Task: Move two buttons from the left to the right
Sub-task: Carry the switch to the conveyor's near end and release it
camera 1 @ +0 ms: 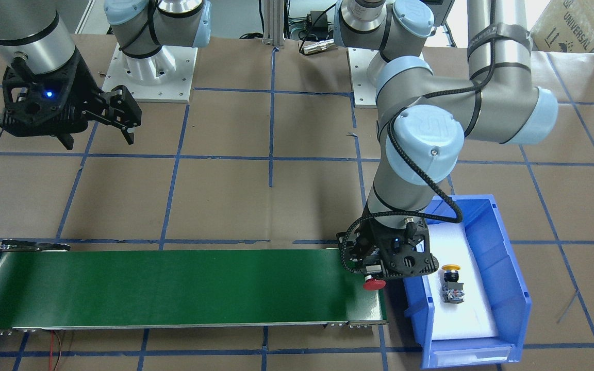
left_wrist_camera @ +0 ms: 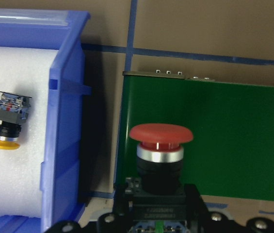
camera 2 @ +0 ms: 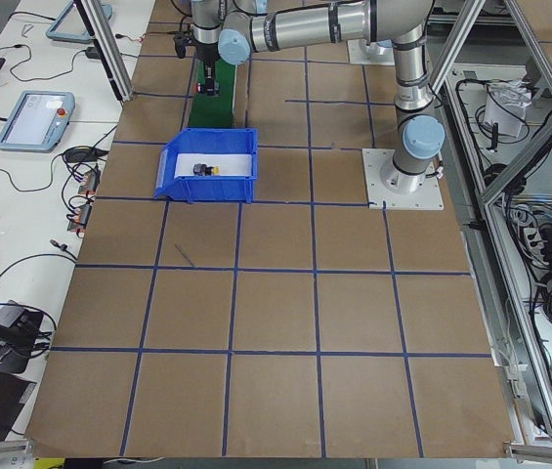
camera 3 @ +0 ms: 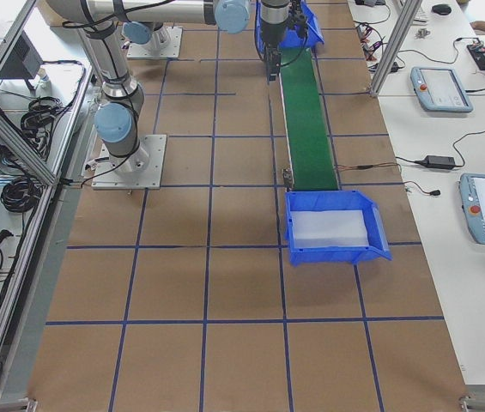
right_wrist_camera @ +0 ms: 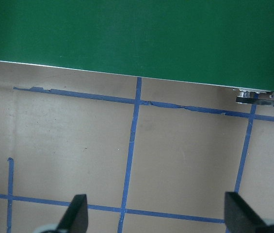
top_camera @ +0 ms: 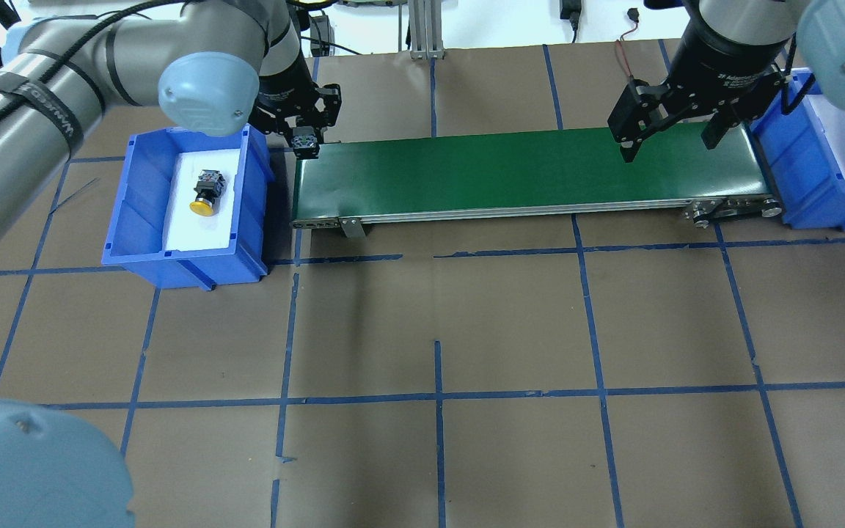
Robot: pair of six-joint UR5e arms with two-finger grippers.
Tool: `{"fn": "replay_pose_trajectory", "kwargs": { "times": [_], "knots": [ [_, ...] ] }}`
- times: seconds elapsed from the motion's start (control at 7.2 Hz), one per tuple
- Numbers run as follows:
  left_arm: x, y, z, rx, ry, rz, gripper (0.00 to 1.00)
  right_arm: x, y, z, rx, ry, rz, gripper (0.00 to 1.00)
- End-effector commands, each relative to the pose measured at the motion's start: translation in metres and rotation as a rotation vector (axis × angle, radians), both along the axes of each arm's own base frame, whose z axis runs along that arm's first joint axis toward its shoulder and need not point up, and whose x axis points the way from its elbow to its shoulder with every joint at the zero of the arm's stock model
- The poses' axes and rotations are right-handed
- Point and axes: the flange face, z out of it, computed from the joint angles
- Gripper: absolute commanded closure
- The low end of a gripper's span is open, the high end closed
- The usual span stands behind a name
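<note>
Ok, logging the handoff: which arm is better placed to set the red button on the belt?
Left. The left pincer grips the red button at the belt's left end; the right pincer hangs open at the other end.

"UNIVERSAL" on the cardboard box

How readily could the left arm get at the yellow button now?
Probably not yet: the left gripper is shut on the red button. The yellow button lies uncovered in the open blue bin beside it, so afterwards likely yes.
</note>
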Motion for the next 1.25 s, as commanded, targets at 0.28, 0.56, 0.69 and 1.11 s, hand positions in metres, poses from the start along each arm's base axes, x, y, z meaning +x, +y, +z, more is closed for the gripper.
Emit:
{"fn": "replay_pose_trajectory", "kwargs": {
  "times": [0.28,0.56,0.69,1.11],
  "knots": [
    [-0.004,-0.012,-0.060,-0.014,0.002,-0.001,0.73,-0.002,0.001,-0.005,0.003,0.001,-0.001,0.00],
    [-0.005,-0.011,-0.061,-0.014,0.002,-0.001,0.00,-0.002,0.001,-0.005,0.003,0.001,-0.001,0.00],
    [-0.004,-0.010,-0.061,-0.013,0.002,-0.001,0.00,-0.002,0.001,-0.005,0.003,0.001,-0.001,0.00],
    [0.044,-0.018,-0.015,-0.051,-0.018,-0.071,0.00,-0.002,0.001,-0.005,0.003,0.001,0.000,0.00]
  ]
}}
